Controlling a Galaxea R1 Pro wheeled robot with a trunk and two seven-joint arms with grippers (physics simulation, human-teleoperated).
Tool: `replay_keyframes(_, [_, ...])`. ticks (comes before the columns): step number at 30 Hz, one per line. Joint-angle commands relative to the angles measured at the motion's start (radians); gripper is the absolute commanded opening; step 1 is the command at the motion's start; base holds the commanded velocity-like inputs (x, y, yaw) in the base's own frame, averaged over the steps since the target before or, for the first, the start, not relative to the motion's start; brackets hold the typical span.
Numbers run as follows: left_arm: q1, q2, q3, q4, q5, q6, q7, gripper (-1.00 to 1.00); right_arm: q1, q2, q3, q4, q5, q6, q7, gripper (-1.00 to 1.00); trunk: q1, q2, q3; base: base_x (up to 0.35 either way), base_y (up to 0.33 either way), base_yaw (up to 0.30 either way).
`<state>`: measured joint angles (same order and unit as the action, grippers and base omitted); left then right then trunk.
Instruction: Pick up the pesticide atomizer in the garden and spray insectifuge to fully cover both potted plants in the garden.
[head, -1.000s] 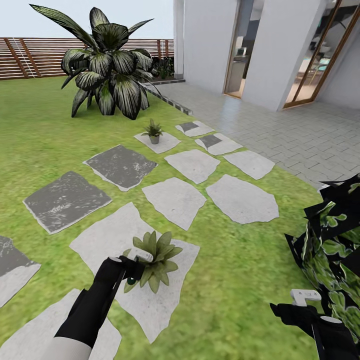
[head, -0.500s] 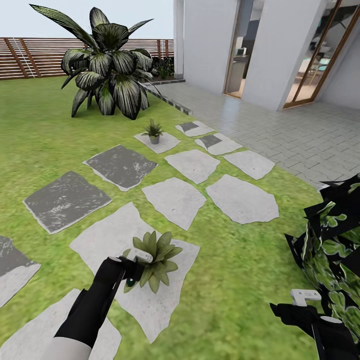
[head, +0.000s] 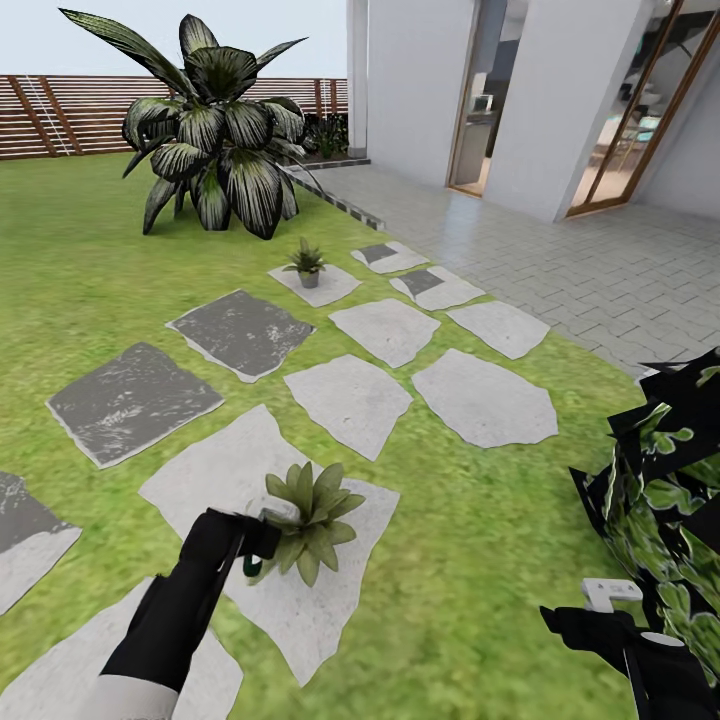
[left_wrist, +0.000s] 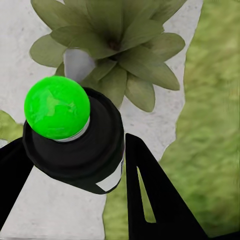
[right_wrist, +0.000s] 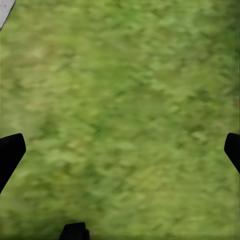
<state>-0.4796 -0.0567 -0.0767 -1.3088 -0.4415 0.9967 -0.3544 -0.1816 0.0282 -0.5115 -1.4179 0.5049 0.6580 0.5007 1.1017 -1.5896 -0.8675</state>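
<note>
Between the black fingers (left_wrist: 150, 195) of the left gripper (head: 243, 540), the pesticide atomizer (left_wrist: 75, 145) is being gripped: the fingers are clamping its dark body from either side, and the left wrist view is showing a bright green rounded part on it and a pale spray head (left_wrist: 78, 64) pointing at the leaves. In the head view the atomizer (head: 262, 538) is sitting at the edge of the near potted plant (head: 312, 518), its pale head touching or overlapping the leaves on the robot's left side of the rosette. That plant is resting on a large white stepping stone (head: 300, 600), with lawn (head: 460, 560) beginning just beside it on the right.

Further out, the second potted plant (head: 306, 262) is standing in a small grey pot on a smaller white stone (head: 335, 288), well apart from the first, with grey and white stones lying between them. A big striped-leaf palm (head: 215, 140) is rising behind it, in front of the brown slatted fence (head: 70, 115). A grey paved patio (head: 600, 270) and the house wall are occupying the right.

The right gripper (head: 610, 610) is hanging low at the robot's right, beside a dark leafy bush (head: 665, 480). Its fingers (right_wrist: 10, 152) are spread wide over bare grass (right_wrist: 120, 110), holding nothing.
</note>
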Motion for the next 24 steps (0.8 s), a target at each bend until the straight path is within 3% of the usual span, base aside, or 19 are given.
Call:
replay_keyframes(1, [-0.001,0.000,0.013,-0.001,-0.008,0.003,-0.010,-1.00,-0.001,0.001,-0.002,-0.002,0.010,0.002,0.010,1.00,0.000,0.000,-0.001,0.000,0.000,0.000])
replay_keyframes(5, [-0.001,0.001,0.059,-0.006,-0.008,0.002,-0.013,-1.00,-0.001,0.001,-0.002,-0.002,0.010,0.002,0.010,1.00,0.000,0.000,-0.001,0.000,0.000,0.000])
replay_keyframes(12, [-0.001,0.003,0.109,-0.037,-0.008,0.002,-0.015,-1.00,-0.001,0.001,-0.002,-0.002,0.010,0.002,0.010,1.00,0.000,0.000,-0.001,0.000,0.000,0.000])
replay_keyframes(24, [-0.001,0.004,0.107,-0.032,-0.008,0.002,-0.017,-1.00,-0.001,0.001,-0.002,-0.001,0.010,0.001,0.010,1.00,0.000,0.000,-0.001,0.000,0.000,0.000])
